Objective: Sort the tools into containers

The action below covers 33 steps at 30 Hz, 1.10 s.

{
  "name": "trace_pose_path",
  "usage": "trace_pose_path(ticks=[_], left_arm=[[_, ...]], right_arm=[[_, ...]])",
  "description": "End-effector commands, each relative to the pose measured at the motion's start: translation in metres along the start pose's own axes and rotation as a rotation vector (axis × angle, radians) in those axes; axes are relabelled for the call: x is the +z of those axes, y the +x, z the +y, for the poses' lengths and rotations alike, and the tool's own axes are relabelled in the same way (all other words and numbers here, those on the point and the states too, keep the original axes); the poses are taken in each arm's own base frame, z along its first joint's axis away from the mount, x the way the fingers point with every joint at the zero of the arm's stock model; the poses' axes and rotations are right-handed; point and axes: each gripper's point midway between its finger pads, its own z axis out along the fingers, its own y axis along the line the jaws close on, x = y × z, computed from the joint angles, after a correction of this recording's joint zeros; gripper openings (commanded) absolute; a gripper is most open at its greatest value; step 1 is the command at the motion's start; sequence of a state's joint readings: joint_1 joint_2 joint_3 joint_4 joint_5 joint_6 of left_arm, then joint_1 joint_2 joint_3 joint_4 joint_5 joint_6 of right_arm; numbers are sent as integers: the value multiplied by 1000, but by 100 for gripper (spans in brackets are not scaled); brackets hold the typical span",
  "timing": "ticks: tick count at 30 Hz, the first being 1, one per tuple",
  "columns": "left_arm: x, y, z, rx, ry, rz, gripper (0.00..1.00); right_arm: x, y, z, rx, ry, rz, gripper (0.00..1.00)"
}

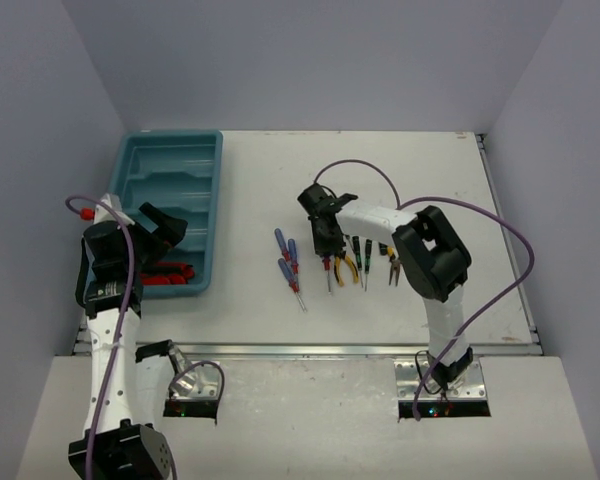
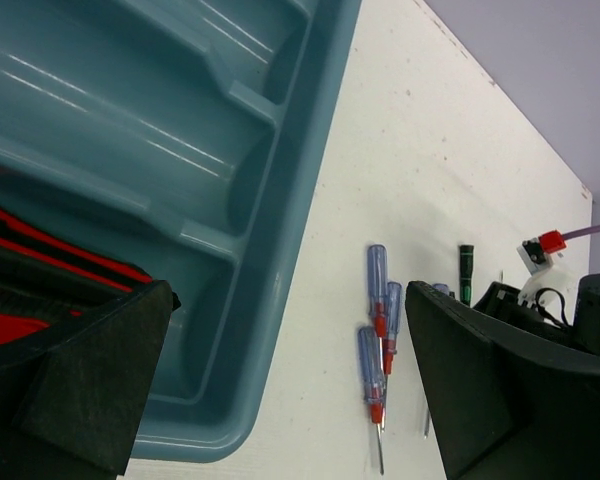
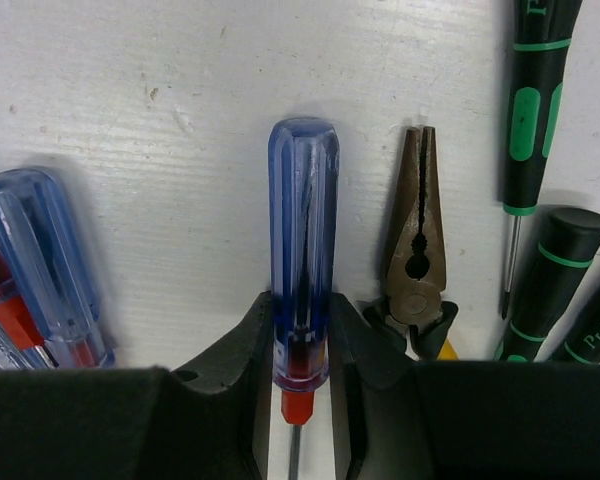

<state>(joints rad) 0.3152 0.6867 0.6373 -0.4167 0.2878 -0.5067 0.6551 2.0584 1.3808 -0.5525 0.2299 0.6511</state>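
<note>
Pick step in hand: the right gripper (image 3: pixel 302 335) is sitting low on the table (image 1: pixel 250 200), jaws narrowed around a blue screwdriver (image 3: pixel 302 220). Its fingers (image 3: pixel 242 345) are pressing both sides of the handle just above the red collar. The tool is lying flat on the table, not yet lifted as far as the wrist view shows.

The left gripper (image 2: pixel 285 360) is hanging over the near end of the tray (image 1: pixel 170 150), jaws spread wide and holding nothing. Red tools (image 1: pixel 170 275) are lying in the nearest compartment; the compartments beyond it are showing no tools.

Next, I reckon, this is calling for a straight lift, then a short carry leftwards to the other blue screwdrivers on the table.

Watch the neighbours. Pliers (image 3: pixel 418 260) are lying just beside one finger, more blue screwdrivers (image 3: pixel 40 260) are sitting close on the other side, and green screwdrivers (image 3: pixel 525 120) are lying beyond the pliers. A crooked lift could drag any of them. The left arm is hovering right over the tray, so it should be clear of the drop.
</note>
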Motion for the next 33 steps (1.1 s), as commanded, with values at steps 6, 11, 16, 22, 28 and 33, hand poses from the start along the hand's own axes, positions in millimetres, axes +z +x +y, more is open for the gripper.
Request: trace_pose_path(ticks=[6,11,16,22,28,33], left_arm=[[-1,27,-113,-9,413,123,100],[-14,49,-177,4,671,188,99],[-16,70,-207,16,748,211,91],[-23,94,-232,20,821,253,78],[-26,117,-246,32,835,309,31],[-25,133,-248,53,815,340,0]], right_arm=[[-110,-31,64,-88,-437,-305,0],[-191,-19,99,-186,-809,-456,0],[-239,-9,114,-216,-1011,-482,0],[-268,-4,116,-216,-1082,-523,0],[-273,-11,115,-184,-1071,-550,0],[-270,-19,112,-151,-1026,-562,3]])
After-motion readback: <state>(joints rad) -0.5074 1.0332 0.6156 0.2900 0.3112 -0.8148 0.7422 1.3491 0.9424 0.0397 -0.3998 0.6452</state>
